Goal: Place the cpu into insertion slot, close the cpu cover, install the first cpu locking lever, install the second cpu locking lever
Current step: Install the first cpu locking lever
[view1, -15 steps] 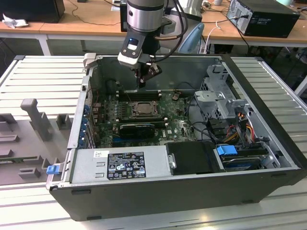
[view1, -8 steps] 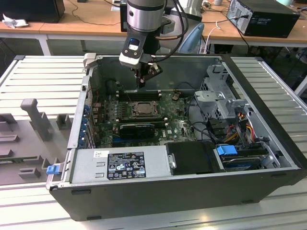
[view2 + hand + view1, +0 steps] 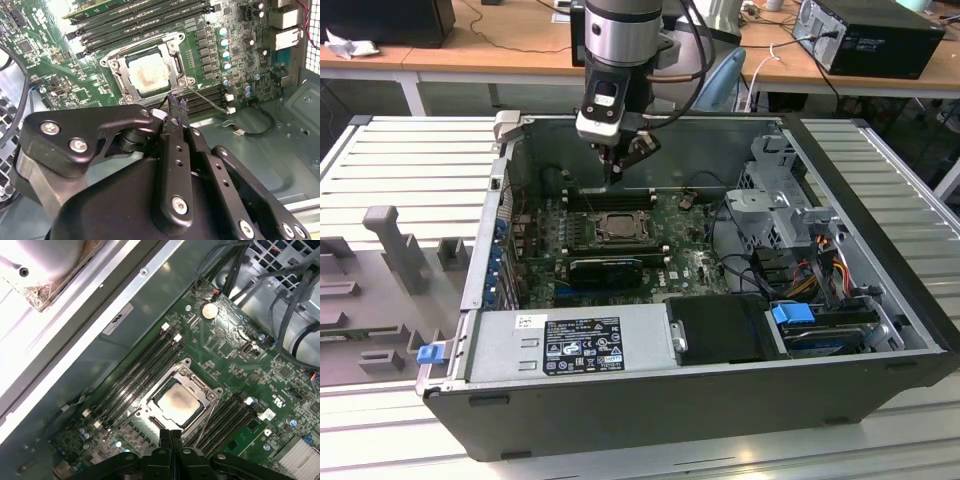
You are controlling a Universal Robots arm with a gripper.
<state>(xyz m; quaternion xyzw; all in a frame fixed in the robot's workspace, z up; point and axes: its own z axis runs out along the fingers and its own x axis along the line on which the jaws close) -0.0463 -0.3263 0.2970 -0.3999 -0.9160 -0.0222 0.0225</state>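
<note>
The cpu (image 3: 149,75) (image 3: 177,402), a silver-grey square, lies in the insertion slot (image 3: 617,228) in the middle of the green motherboard (image 3: 690,255). The cpu cover (image 3: 116,71) (image 3: 194,383), a metal frame with a window, lies flat around the chip. From one socket corner a thin wire locking lever (image 3: 210,100) slants away over the board. My gripper (image 3: 616,176) (image 3: 175,102) (image 3: 170,432) is shut, fingertips pressed together with nothing seen between them. It hangs above the board, just off the socket's edge in both wrist views.
The board sits in an open computer case (image 3: 880,330) lying on a slatted metal table (image 3: 410,160). Memory slots (image 3: 145,370) flank the socket. A power supply (image 3: 570,340), drive cage (image 3: 775,195) and loose cables (image 3: 740,270) crowd the case. Grey fixtures (image 3: 395,245) stand at the exterior view's left.
</note>
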